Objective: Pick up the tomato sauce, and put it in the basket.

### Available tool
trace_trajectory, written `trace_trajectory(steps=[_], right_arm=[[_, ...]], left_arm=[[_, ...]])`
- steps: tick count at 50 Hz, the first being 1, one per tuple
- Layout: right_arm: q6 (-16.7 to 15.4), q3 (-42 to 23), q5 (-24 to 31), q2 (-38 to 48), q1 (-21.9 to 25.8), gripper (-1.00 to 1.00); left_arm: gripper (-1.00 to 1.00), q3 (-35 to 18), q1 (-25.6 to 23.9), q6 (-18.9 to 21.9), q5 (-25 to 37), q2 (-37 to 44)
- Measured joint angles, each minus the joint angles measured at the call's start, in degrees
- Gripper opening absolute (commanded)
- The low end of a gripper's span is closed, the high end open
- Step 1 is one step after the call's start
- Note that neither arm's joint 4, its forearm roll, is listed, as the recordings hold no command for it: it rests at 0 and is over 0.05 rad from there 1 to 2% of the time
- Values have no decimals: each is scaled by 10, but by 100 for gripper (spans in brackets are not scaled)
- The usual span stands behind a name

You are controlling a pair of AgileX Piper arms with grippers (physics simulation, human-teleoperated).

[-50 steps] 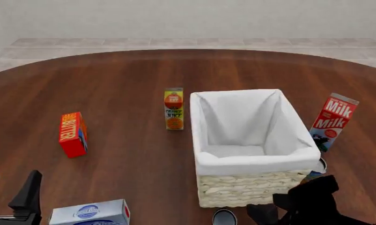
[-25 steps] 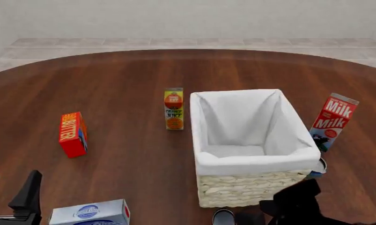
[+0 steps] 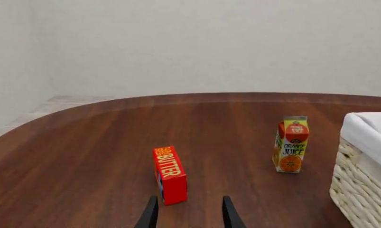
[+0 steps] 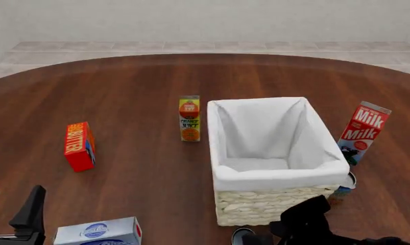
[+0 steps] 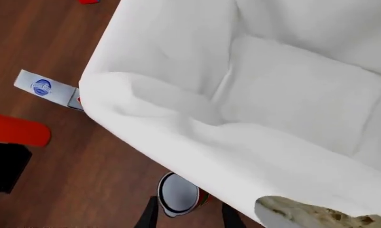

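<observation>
On the left wrist view, left gripper (image 3: 189, 213) shows only two dark fingertips at the frame edge, spread apart with nothing between them; butter box (image 3: 170, 174) stands just beyond them, orange juice carton (image 3: 290, 144) farther off, and the basket (image 3: 362, 175) is cut off at the side so only one wicker corner and some cloth show. Front view: basket (image 4: 273, 204) sits mid-table, juice carton (image 4: 189, 118) near its far-left corner, butter box (image 4: 78, 146) well to the left, milk carton (image 4: 361, 131) leaning off the basket's right side, and a small can (image 4: 342, 188) is mostly hidden behind the basket's near-right corner, label unreadable. White-and-blue box (image 4: 99, 231) is cropped at the bottom edge. Tomato sauce (image 4: 240, 235) is only a sliver of grey top just in front of the basket's near wall, half covered by the dark right arm; right gripper fingers not visible here. Right wrist view: right gripper (image 5: 185, 213) fingers parted, not clamped, tomato sauce (image 5: 181, 194) upright on the table between the tips, partly tucked under the basket's (image 5: 197, 133) overhanging cloth rim; contact cannot be told.
</observation>
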Motion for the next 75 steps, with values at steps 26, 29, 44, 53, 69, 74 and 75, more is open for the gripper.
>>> trace_trajectory(steps=[26,29,44,53,69,74,75], right_arm=[[19,-3,-37,67,30,100],[20,-6,-38,73,33,100],[22,-19,-47,104,43,100],[22,-23,-57,126,45,100],[25,-22,-81,166,41,100],[28,-22,-90,181,42,100],[29,-22,-91,185,43,100]], left_arm=[[100,0,0,0,0,0],[100,0,0,0,0,0],[100,0,0,0,0,0],[100,0,0,0,0,0],[100,0,0,0,0,0],[100,0,0,0,0,0],[100,0,0,0,0,0]])
